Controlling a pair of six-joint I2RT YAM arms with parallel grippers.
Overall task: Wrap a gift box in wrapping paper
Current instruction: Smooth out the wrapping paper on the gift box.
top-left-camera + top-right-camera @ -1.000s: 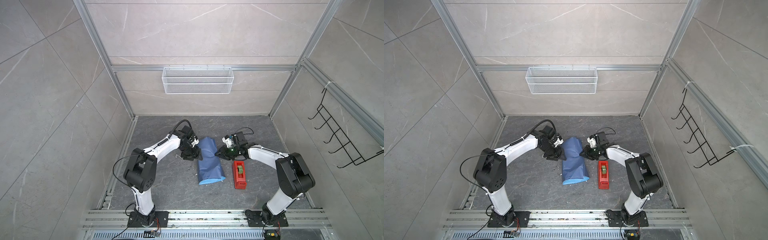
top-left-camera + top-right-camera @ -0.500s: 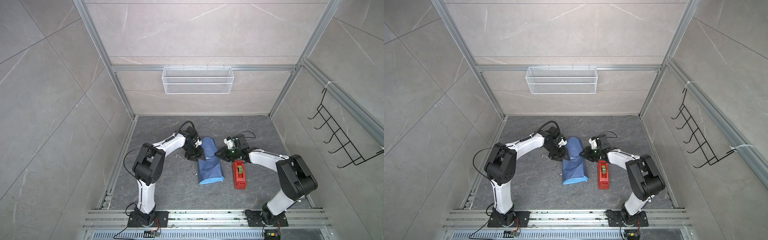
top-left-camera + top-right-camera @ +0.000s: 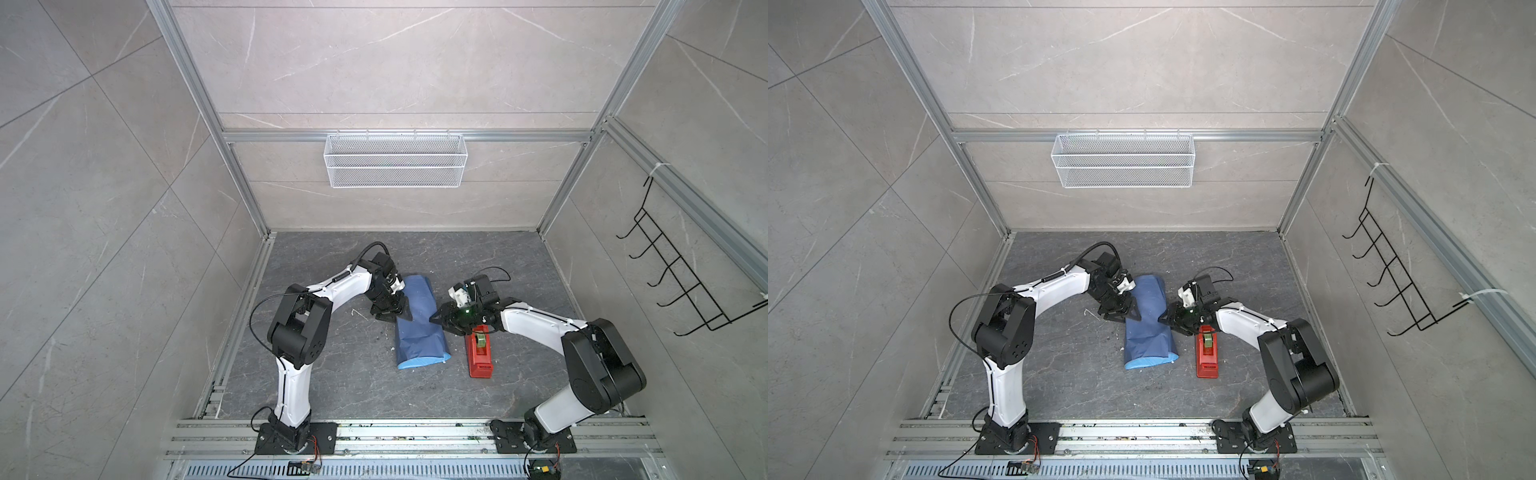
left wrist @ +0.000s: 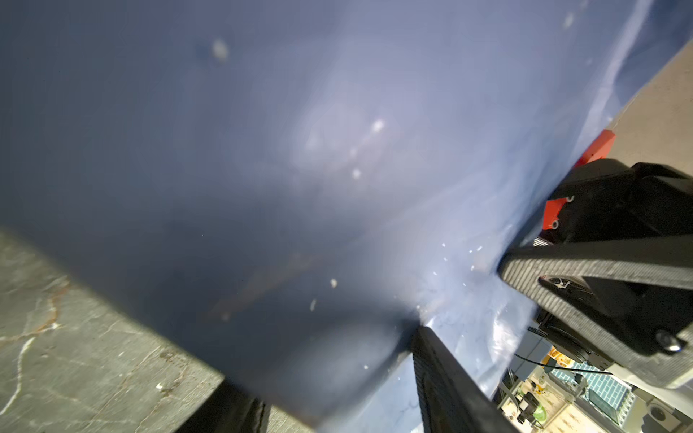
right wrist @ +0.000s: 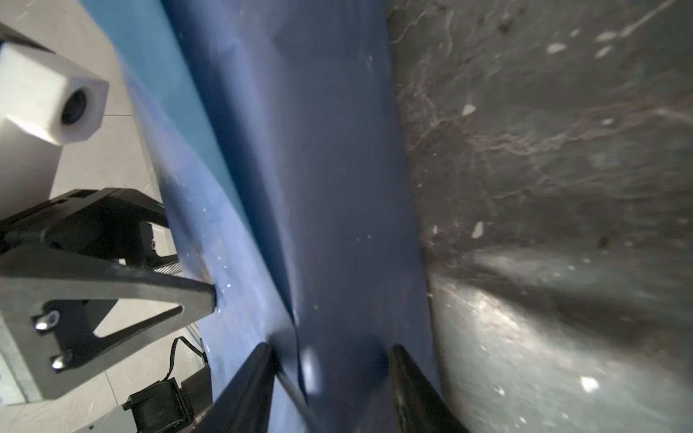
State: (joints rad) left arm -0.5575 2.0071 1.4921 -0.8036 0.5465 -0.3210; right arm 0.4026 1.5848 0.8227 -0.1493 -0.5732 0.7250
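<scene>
The wrapping paper [image 3: 419,336] bundle lies long axis near-to-far, light-blue end nearest. The left gripper [image 3: 395,318] and right gripper [image 3: 441,325] flank it, fingers spread at its sides.

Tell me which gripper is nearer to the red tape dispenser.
Right. The right gripper is at the edge of the wrapping paper that faces the red tape dispenser, beside its far end; the left gripper is at the opposite edge.

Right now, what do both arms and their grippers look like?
The left arm and right arm have white links with black joints. Black cables loop from each. The left gripper and right gripper have black triangular fingers and white camera blocks. A green light glows by the right one.
</scene>
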